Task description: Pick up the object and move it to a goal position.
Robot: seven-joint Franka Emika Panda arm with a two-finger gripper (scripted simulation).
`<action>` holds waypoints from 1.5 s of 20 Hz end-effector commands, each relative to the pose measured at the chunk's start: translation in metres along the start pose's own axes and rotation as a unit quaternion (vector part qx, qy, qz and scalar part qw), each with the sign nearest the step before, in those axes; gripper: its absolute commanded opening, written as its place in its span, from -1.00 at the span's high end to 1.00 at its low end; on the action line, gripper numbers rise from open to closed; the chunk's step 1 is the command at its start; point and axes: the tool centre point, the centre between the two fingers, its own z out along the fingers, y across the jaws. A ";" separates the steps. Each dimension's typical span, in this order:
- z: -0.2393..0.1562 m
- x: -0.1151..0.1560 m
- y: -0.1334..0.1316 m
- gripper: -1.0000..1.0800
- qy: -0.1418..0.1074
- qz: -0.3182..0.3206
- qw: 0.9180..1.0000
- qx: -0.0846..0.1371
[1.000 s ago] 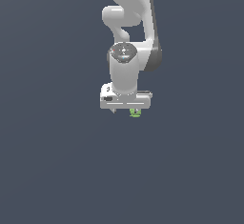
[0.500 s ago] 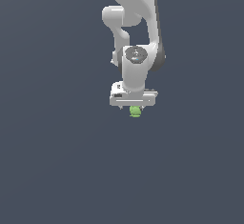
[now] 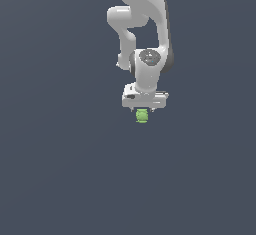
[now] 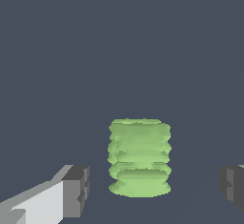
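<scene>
the gripper (image 4: 153, 189) stands wide open, its two dark-tipped fingers (image 4: 76, 189) well apart with clear space on either side of the green object (image 4: 139, 157), which neither finger touches. the object sits between the fingertips, a ridged, banded green lump much narrower than the span of the jaws. in the exterior view the gripper (image 3: 143, 110) points straight down and the green object (image 3: 142, 116) shows just beneath its white crossbar. the white arm (image 3: 145, 39) rises above it, folded at the elbow, against the plain dark grey floor (image 3: 60, 169).
</scene>
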 end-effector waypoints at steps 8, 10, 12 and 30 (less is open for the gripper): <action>0.006 -0.006 -0.003 -0.92 0.001 0.000 1.000 -0.001; 0.011 -0.006 -0.003 -0.92 0.001 0.000 1.000 -0.001; 0.018 -0.007 -0.003 -0.92 0.001 0.000 1.000 -0.001; 0.054 -0.007 -0.003 1.00 0.001 0.000 1.000 -0.001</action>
